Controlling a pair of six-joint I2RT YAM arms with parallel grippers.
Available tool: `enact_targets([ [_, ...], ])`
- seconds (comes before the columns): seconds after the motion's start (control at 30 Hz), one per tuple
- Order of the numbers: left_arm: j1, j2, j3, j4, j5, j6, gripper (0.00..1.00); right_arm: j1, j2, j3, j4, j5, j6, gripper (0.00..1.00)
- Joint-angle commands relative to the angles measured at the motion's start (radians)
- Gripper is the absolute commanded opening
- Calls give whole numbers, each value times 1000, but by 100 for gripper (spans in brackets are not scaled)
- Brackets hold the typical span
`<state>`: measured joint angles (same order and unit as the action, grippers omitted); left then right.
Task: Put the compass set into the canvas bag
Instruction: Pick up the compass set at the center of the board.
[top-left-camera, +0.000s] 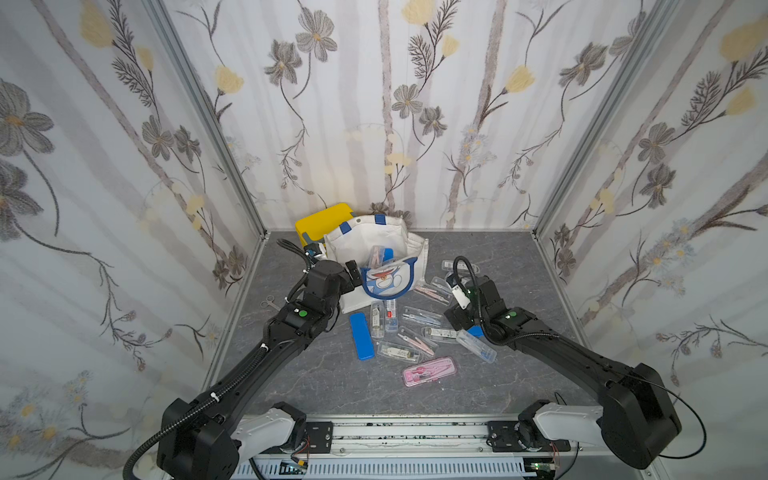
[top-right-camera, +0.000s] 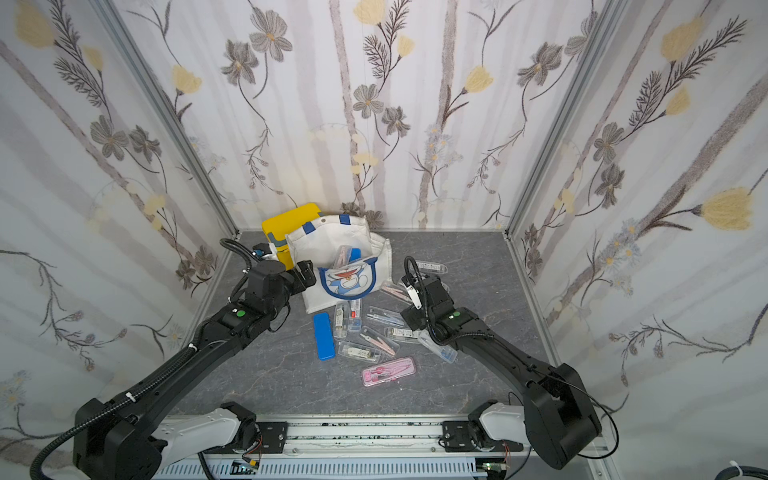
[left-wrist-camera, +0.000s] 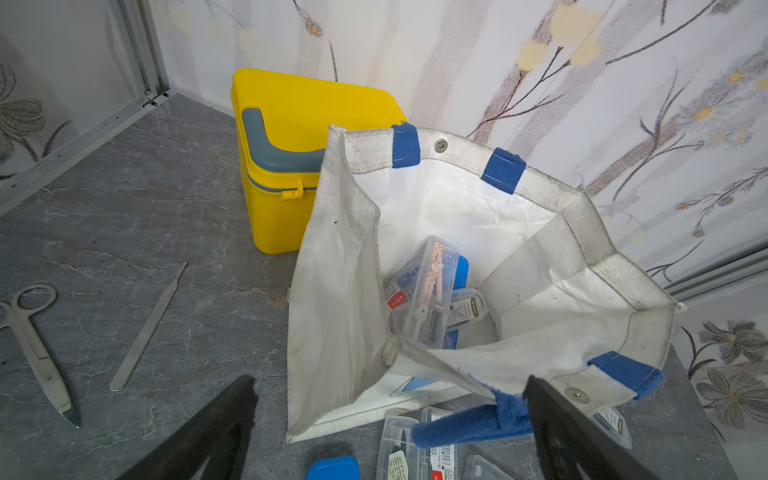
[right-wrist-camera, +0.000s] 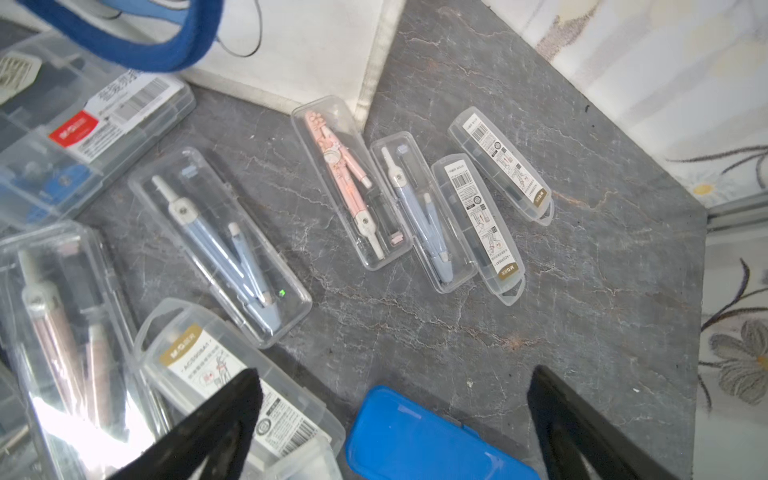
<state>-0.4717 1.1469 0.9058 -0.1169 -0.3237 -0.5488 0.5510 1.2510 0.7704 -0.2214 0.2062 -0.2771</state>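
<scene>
Right hand (right-wrist-camera: 392, 376), wide and empty, hovers nearest the compass case (right-wrist-camera: 220, 245), lying slantwise ahead; canvas bag (right-wrist-camera: 299, 50) beyond.

black left arm (top-left-camera: 266, 357) and right arm (top-left-camera: 582, 357), black wedge fingers (left-wrist-camera: 199, 436), white shoulder links (top-left-camera: 262, 428), green dots (top-left-camera: 303, 313), ribbed cables (top-left-camera: 183, 417) with white zip ties (top-left-camera: 214, 396).

A shut yellow box (left-wrist-camera: 291, 124); nearby lie scissors (left-wrist-camera: 39, 353) and, perhaps, a scalpel (left-wrist-camera: 148, 326).
</scene>
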Motion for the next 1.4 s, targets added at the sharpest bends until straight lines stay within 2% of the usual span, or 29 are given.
enact_targets([
  [0.0, 11, -8, -14, 70, 22, 8, 100, -8, -76, -88, -60, -31, -242, 99],
  [0.07, 19, -7, -23, 95, 40, 16, 100, -26, -119, -111, -104, -50, -302, 100],
  [0.23, 49, 8, -36, 142, 88, 26, 100, -72, -193, -112, -282, -200, -393, 100],
  [0.43, 79, 22, -57, 169, 133, 27, 100, -86, -214, -159, -355, -292, -456, 100],
  [0.57, 98, 12, -77, 182, 142, 28, 100, -87, -211, -209, -336, -264, -472, 100],
  [0.8, 141, 5, -105, 201, 176, 24, 100, -131, -185, -222, -275, -287, -484, 100],
  [1.0, 164, 2, -127, 212, 184, 24, 100, -194, -78, -167, -278, -269, -441, 100],
  [1.17, 185, 1, -144, 214, 197, 25, 100, -255, 2, -127, -291, -300, -421, 99],
  [1.37, 202, -9, -158, 218, 199, 28, 100, -271, 50, -125, -283, -315, -421, 92],
])
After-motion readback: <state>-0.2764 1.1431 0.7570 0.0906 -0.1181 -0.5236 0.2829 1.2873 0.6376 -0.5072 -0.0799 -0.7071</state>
